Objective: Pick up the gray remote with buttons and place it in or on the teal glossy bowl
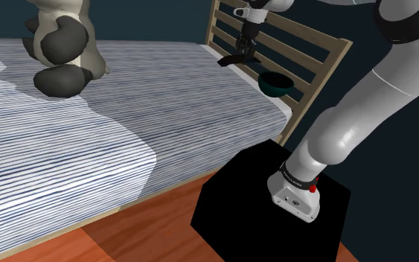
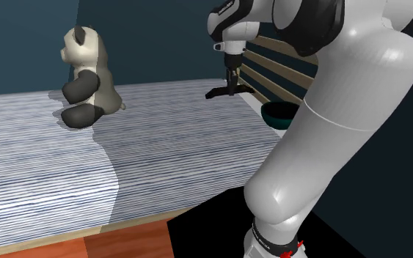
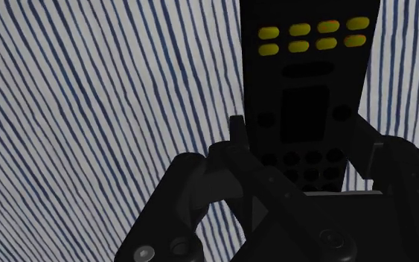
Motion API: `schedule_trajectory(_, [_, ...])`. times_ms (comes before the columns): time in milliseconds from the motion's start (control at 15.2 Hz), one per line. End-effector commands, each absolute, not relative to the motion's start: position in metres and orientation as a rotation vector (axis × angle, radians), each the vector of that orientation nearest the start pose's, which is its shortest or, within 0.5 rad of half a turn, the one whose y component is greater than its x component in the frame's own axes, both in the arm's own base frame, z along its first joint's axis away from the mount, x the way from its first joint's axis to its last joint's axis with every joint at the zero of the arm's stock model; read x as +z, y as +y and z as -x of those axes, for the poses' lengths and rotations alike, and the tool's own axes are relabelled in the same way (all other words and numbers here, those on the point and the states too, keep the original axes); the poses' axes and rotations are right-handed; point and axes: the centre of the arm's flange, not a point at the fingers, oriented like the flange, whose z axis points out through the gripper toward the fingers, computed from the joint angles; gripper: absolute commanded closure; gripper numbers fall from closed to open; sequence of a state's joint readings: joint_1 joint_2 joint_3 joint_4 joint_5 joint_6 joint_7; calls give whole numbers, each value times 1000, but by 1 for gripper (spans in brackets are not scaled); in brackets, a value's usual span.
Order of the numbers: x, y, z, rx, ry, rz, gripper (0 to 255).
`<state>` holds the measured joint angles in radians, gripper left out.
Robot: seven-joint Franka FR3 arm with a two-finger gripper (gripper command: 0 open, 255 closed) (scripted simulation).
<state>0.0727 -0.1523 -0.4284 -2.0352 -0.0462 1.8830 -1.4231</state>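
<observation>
pickup done: gripper (image 1: 244, 45) jaws clamped on dark remote (image 3: 304, 82), held in air above striped bed (image 1: 126, 149), near teal bowl (image 1: 276, 83). left: carry over bowl, release.

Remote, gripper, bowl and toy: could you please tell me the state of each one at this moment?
Dark remote: clasped between the black fingers, lifted off the bed, not yet in the bowl.
Gripper: shut on the remote.
Teal bowl: upright on the bed by the headboard, nothing seen in it.
Panda toy: sitting upright on the bed.
</observation>
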Motion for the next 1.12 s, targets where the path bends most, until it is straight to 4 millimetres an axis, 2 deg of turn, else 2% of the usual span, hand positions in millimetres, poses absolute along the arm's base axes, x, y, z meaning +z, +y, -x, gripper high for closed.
schedule_trajectory(0, [501,-215,-463,-11,-1615,2669,255])
schedule_trajectory(1056, [503,-396,-355,-11,-1615,2669,255])
